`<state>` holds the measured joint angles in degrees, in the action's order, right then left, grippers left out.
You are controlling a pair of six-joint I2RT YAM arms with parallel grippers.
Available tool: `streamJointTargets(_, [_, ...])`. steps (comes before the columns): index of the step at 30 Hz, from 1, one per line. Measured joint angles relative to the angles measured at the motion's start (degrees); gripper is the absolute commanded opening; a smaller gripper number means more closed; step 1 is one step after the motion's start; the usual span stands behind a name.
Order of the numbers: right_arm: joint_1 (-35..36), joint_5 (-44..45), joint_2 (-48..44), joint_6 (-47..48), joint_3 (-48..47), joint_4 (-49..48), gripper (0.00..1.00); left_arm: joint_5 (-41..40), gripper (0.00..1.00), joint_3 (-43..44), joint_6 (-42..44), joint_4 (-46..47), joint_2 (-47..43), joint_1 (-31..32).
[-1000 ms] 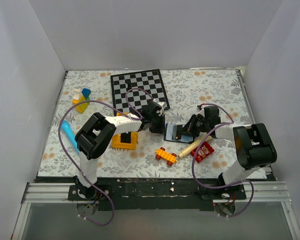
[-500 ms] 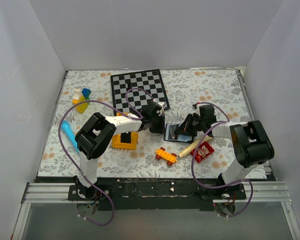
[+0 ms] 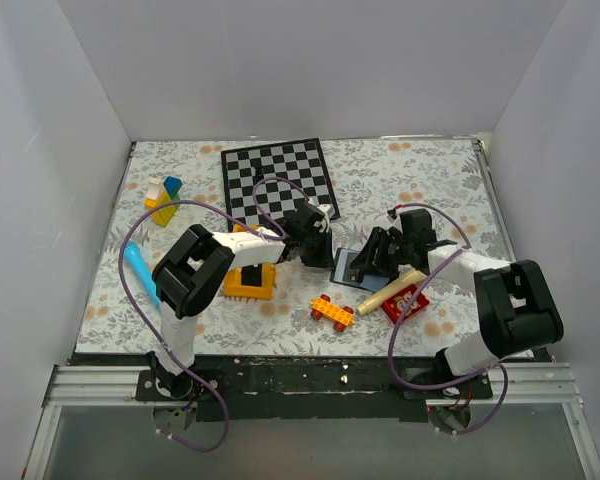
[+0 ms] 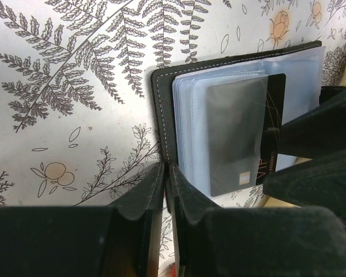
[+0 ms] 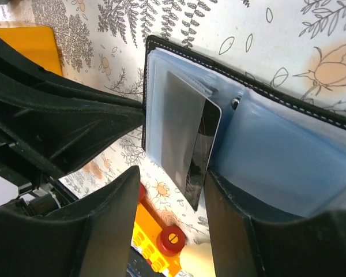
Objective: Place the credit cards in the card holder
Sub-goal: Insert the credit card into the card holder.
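Note:
The card holder (image 3: 350,268) lies open on the floral cloth, its clear pockets facing up. My left gripper (image 4: 166,173) is shut on the black edge of its cover (image 4: 160,104). One black credit card (image 4: 274,109) sits partly inside a clear pocket, and its end still sticks out. In the right wrist view that card (image 5: 203,151) lies between the spread fingers of my right gripper (image 5: 170,182), which is open and not touching it. The two grippers face each other across the card holder (image 5: 288,167). No other credit card shows.
A chessboard (image 3: 277,180) lies behind the grippers. An orange block (image 3: 250,282) sits below the left arm. An orange brick car with red wheels (image 3: 332,311), a wooden peg (image 3: 390,292) and a red packet (image 3: 407,303) lie close in front. Coloured blocks (image 3: 163,198) and a blue tool (image 3: 138,268) lie at the left.
My right gripper has opened and let go of the card, which stays in the pocket. The right arm has shifted slightly right. The left gripper holds on as before.

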<state>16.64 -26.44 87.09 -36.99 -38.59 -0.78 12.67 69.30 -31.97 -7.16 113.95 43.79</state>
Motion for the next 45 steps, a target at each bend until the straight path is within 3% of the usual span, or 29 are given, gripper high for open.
streamJointTargets(8, [0.04,6.23,-3.93,3.52,-3.72,10.71,0.55,0.26,0.08,0.0,-0.2,0.15,0.07,0.11])
streamJointTargets(10, [0.07,8.26,-4.2,4.46,-4.44,12.52,0.47,0.26,0.08,0.04,-0.2,0.15,0.07,0.11])
streamJointTargets(14, [0.07,11.08,-4.28,5.97,-4.52,15.37,0.17,0.28,0.08,0.07,-0.2,0.13,0.09,0.11])
streamJointTargets(18, [0.07,11.56,-4.0,6.16,-4.52,16.04,0.02,0.35,0.08,0.09,-0.2,0.15,0.15,0.11])
streamJointTargets(45, [1.57,9.68,4.7,5.7,-7.32,12.87,0.01,0.5,0.06,0.22,-0.22,0.2,0.33,0.17])
